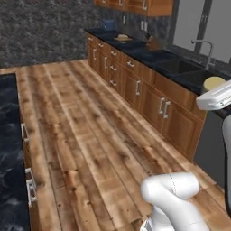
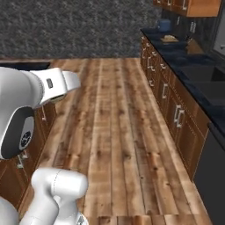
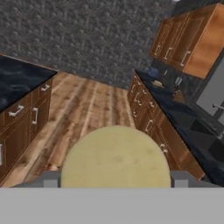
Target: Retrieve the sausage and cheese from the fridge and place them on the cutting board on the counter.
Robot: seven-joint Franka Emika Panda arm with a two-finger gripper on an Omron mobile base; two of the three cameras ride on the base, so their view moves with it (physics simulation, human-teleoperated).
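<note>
The cheese [image 3: 114,153], a pale yellow rounded chunk, sits between the fingers of my gripper [image 3: 114,180], which is shut on it. From the left base view the cheese [image 1: 213,83] shows at the far right, held up over the counter [image 1: 149,55] near the sink. The cutting board [image 1: 122,38] is a light-brown slab far along that counter, also seen from the right [image 2: 169,39] and from the hand [image 3: 158,83]. The sausage lies on the board, and the fridge is out of view.
A sink [image 1: 180,66] with a faucet [image 1: 205,45] is set in the counter. A blue rounded container [image 1: 107,25] stands at its far end. A second black worktop [image 1: 6,135] lines the left side. Wooden floor [image 1: 90,135] runs between them.
</note>
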